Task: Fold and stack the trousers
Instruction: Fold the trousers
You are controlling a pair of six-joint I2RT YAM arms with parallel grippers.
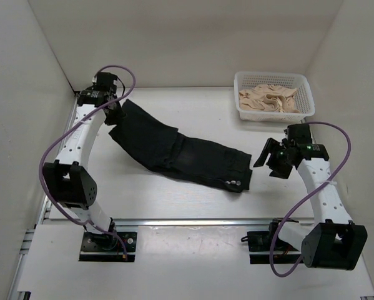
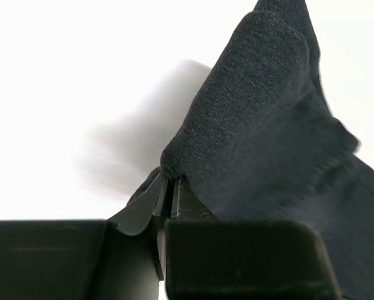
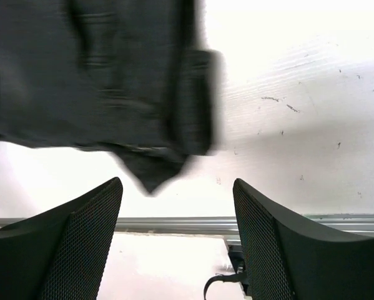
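The black trousers (image 1: 180,153) lie in a long band across the table, from the far left down to the waist end at the right, where small metal buttons show. My left gripper (image 1: 116,114) is shut on the leg end of the trousers (image 2: 261,125) at the far left and lifts that corner off the table. My right gripper (image 1: 269,161) is open and empty, just right of the waist end. In the right wrist view the waist end (image 3: 124,94) lies ahead of the spread fingers (image 3: 80,231).
A white basket (image 1: 240,112) holding beige cloth (image 1: 269,100) stands at the back right. White walls close the table on the left, back and right. A metal rail (image 1: 187,220) runs along the table's near edge.
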